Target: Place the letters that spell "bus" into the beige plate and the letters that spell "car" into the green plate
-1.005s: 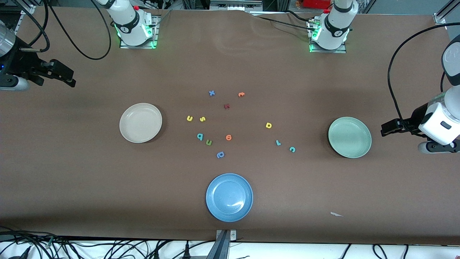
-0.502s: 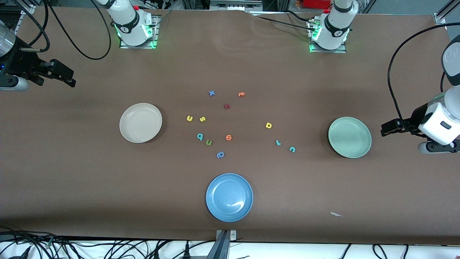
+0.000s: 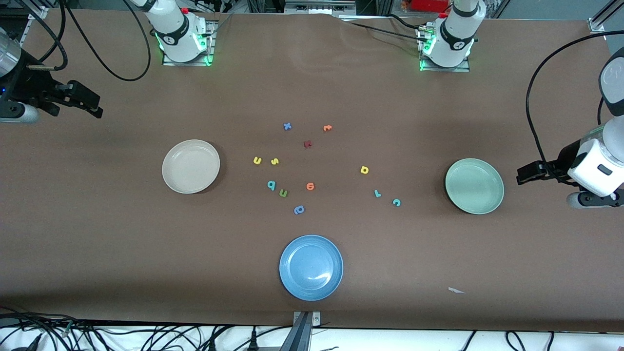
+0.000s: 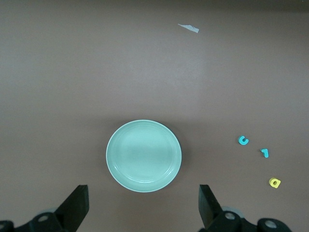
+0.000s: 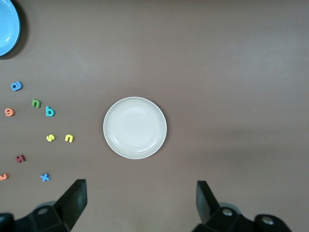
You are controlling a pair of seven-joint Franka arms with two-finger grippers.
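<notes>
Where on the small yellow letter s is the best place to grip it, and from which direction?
The small yellow letter s lies flat on the brown table, so probably come straight down from above and pinch across its narrow middle. The yellow letter u beside it stands apart, leaving finger room.

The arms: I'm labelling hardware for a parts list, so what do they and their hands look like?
Both arms are white with black joint bands, on metal base plates lit green. Black cables loop to each wrist. The left hand and right hand are black, with flat, tapered black fingers.
</notes>
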